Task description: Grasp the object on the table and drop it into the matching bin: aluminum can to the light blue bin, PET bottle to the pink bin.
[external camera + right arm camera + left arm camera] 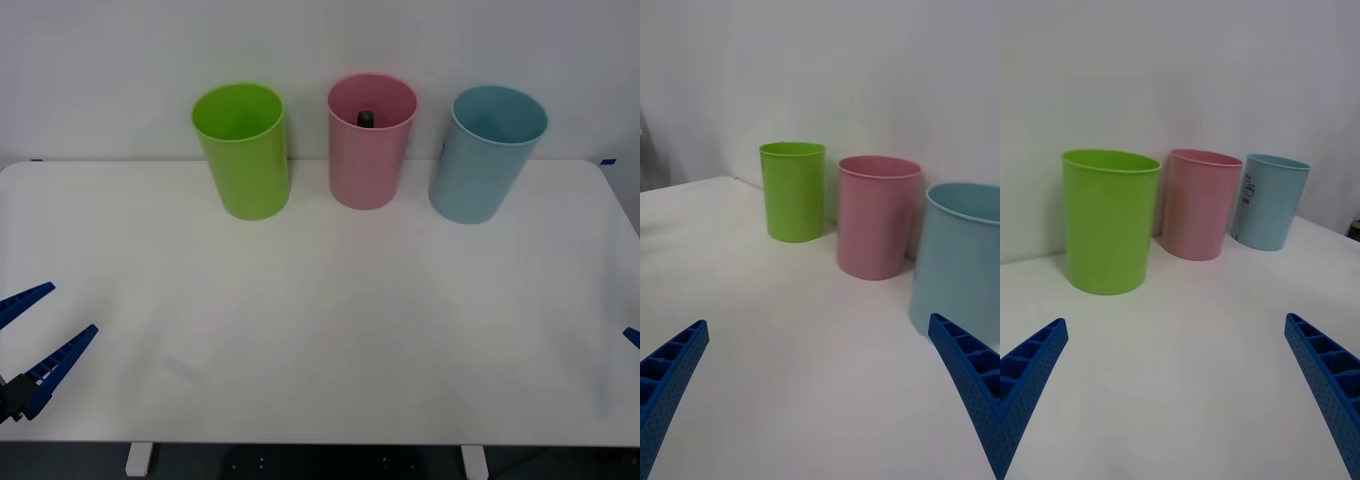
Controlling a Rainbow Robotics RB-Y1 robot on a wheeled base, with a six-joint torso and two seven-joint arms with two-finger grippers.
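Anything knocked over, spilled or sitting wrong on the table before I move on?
Nothing stands out. The lime green bin, pink bin and light blue bin stand upright in a row; a black cap shows inside the pink bin. The left gripper is open at the table's edge.

A large white flat counter (330, 330) with rounded corners spans the frame. Along its far edge, in the upper part of the frame, three tall round tapered plastic bins stand upright in a row, apart from one another: a lime green bin (243, 152) at left, a pink bin (370, 145) in the middle, a light blue bin (486, 155) at right. Inside the pink bin the black cap of a small bottle (366, 119) shows just below the rim. At the lower left edge the left claw (38, 330), with blue ribbed fingers, is spread wide above the counter. At the right edge, lower down, a blue tip of the right claw (632, 337) pokes in
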